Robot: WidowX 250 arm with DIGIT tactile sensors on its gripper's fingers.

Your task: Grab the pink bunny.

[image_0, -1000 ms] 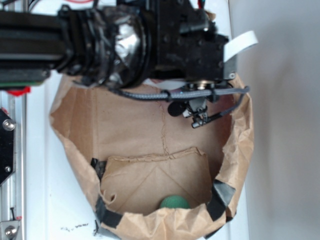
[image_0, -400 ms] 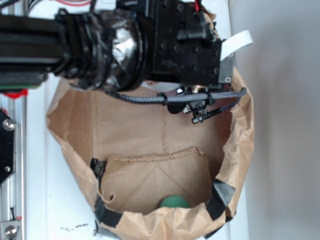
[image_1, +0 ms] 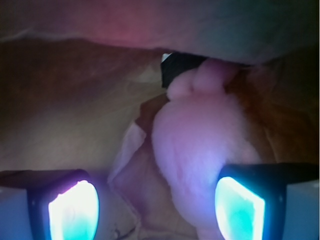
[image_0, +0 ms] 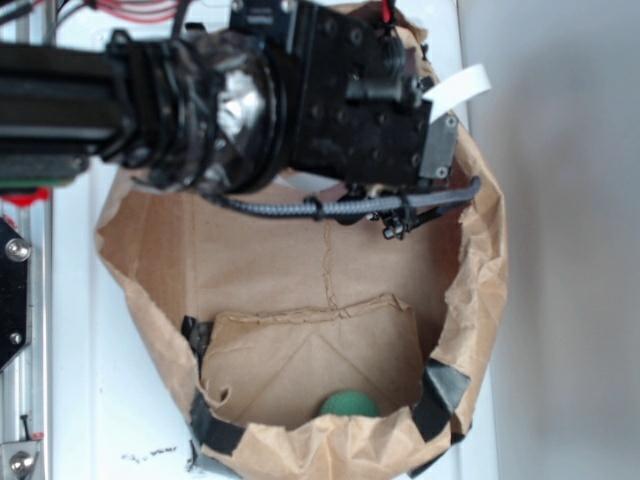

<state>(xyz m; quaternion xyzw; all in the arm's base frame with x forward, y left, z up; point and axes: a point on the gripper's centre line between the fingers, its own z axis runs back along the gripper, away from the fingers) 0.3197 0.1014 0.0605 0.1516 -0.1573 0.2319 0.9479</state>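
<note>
Below, jaws wide apart, the pink bunny (image_1: 202, 150) against the right one.

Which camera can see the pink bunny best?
The wrist view: the pink bunny fills the middle, lying in the paper bag just ahead of the open claw. The exterior view shows none of it; the arm covers that spot.

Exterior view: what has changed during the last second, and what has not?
The arm hardly shifted, but turned a little. The green ball and the bag stayed in place.
</note>
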